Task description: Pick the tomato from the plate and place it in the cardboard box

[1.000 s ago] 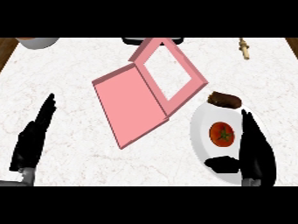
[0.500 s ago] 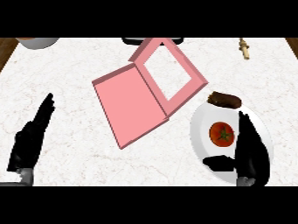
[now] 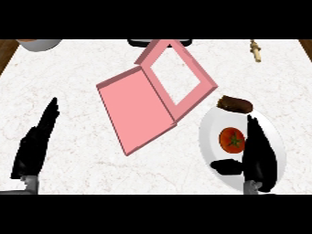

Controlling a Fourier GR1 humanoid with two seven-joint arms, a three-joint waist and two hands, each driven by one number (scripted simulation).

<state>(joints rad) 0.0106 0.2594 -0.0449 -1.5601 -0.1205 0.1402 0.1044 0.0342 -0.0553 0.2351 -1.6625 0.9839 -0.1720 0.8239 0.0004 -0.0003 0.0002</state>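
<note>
The tomato (image 3: 232,140) lies on the white plate (image 3: 212,125), near its middle, stem end up. The right hand (image 3: 260,155) hovers over the plate just right of the tomato, fingers straight and open, thumb (image 3: 227,167) sticking out below the tomato; it holds nothing. A brown lump (image 3: 235,104) sits on the plate's far rim. The pink box (image 3: 141,109) lies open just left of the plate, lid (image 3: 178,75) raised. The left hand (image 3: 35,141) rests well left of the plate, fingers straight, empty.
</note>
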